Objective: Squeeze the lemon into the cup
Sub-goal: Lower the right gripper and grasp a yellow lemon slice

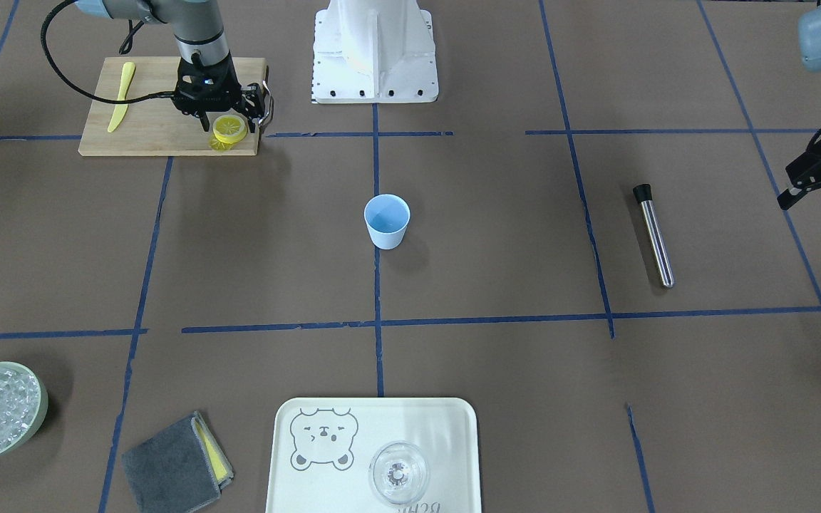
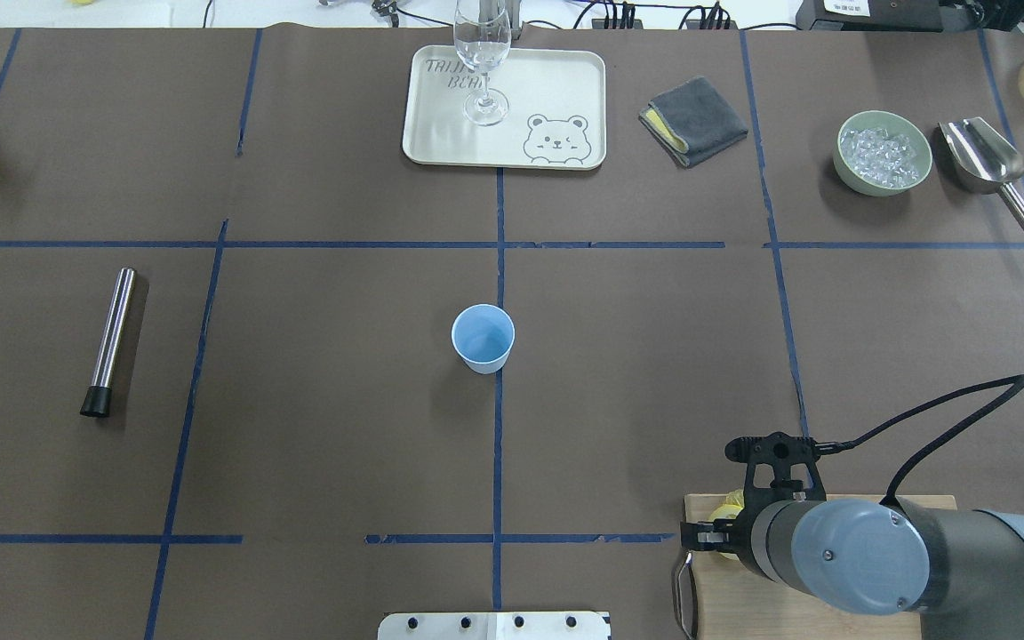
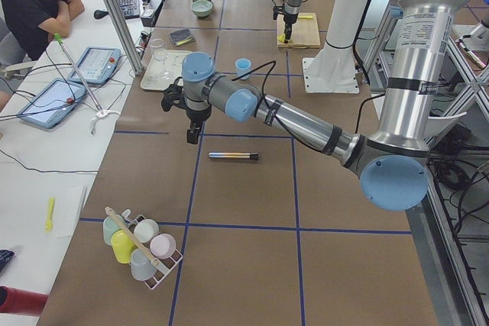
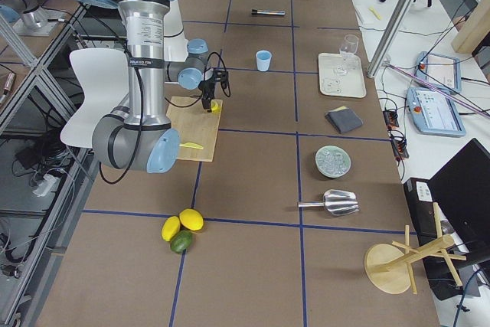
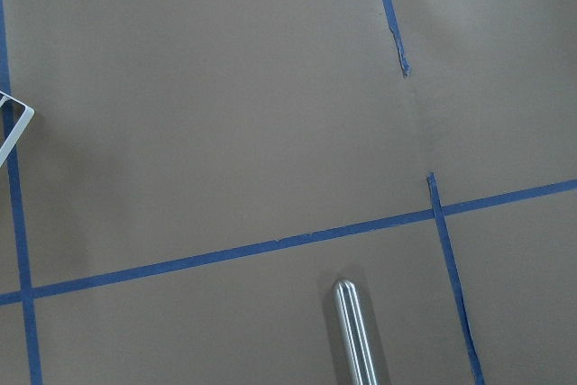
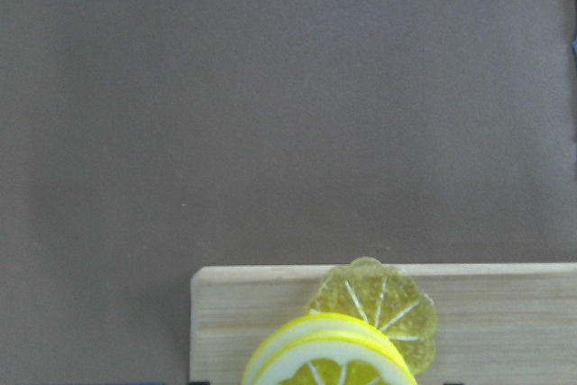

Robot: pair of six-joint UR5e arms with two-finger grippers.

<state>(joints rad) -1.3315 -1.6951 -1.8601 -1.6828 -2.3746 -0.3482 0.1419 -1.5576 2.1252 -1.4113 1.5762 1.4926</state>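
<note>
Operator: Pose, right arm?

Robot: Wrist vertical over cutting board (image 1: 161, 107) corner. My right gripper (image 1: 227, 122) clenched on lemon (image 1: 229, 128), held above a second slice (image 1: 221, 144) on the board. My left gripper (image 1: 818, 205) parted, hanging near steel rod (image 1: 654, 235).

Operator: Target?

Robot: Blue cup (image 1: 387, 221) upright at table centre, well apart. Overhead: my arm hides most of the lemon. Right wrist camera shows its segments.
</note>
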